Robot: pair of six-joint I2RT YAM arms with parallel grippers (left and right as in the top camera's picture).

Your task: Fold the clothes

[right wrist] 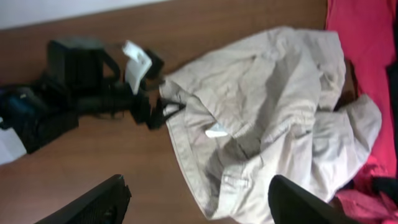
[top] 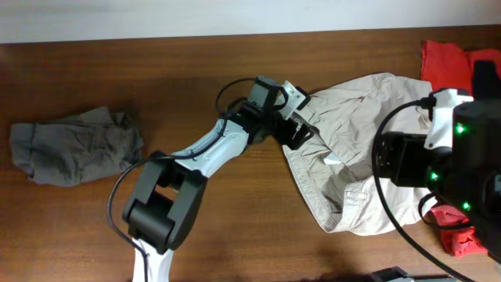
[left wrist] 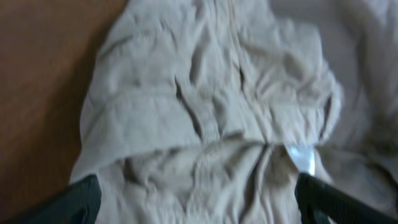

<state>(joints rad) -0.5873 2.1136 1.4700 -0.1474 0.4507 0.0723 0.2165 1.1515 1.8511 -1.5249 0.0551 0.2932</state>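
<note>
The beige shorts (top: pixel 352 149) lie crumpled on the wooden surface (top: pixel 156 70), right of centre. From overhead their right side is hidden under the dark right arm (top: pixel 462 157). The left gripper (top: pixel 304 127) sits at the shorts' left edge, jaws wide apart over the fabric and clamping nothing. The right gripper (right wrist: pixel 198 186) hangs above, jaws apart and empty, only the tips in frame. A red garment (top: pixel 446 59) is partly hidden at the right. A gray garment (top: pixel 74 145) lies far left.

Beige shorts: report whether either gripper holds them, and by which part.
Nothing is held. The left gripper has its jaws open at the edge of the beige shorts; the right gripper hangs open above them.
</note>
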